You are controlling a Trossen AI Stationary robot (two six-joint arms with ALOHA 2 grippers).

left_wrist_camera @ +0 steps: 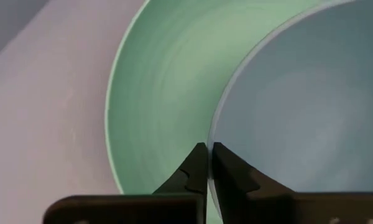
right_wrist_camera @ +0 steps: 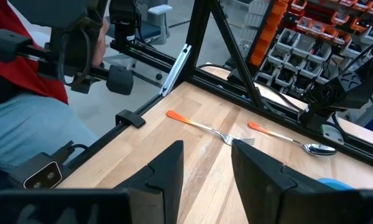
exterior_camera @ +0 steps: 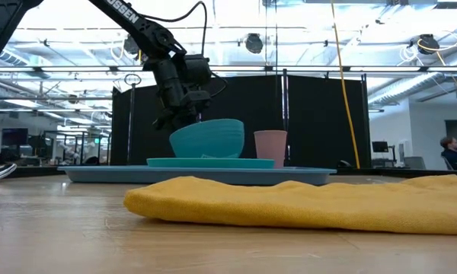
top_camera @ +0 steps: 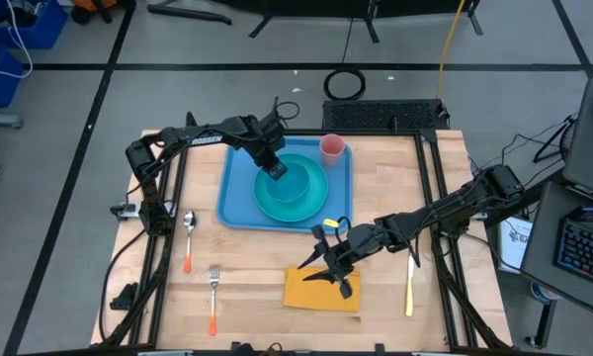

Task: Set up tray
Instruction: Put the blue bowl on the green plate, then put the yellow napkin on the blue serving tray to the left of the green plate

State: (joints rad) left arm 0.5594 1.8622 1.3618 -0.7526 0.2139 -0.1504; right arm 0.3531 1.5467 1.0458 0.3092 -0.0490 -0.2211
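The light-blue tray [top_camera: 235, 203] lies at the table's far middle. On it is a round teal plate [top_camera: 316, 203], with a blue-teal bowl [top_camera: 298, 182] standing on the plate. My left gripper [top_camera: 274, 170] comes down at the bowl's far-left rim and is shut on it. A pink cup [top_camera: 332, 149] stands in the tray's far right corner. My right gripper [top_camera: 326, 259] hangs open, nothing between its fingers, over the far edge of an orange-yellow napkin [top_camera: 321, 292] that lies flat near the table's front. My left gripper pinches the bowl's rim [left_wrist_camera: 211, 127] between its two fingers, one finger [left_wrist_camera: 236, 180] inside the bowl and the other [left_wrist_camera: 189, 174] outside over the plate. The fingers come steeply from above. The bowl [exterior_camera: 207, 138] sits on the plate, tipped slightly.
A spoon [top_camera: 189, 237] and a fork [top_camera: 213, 297], both with orange handles, lie on the wood left of the tray. A yellow-handled knife [top_camera: 410, 287] lies at the right. A person in red [right_wrist_camera: 25, 68] stands beyond the table's front edge.
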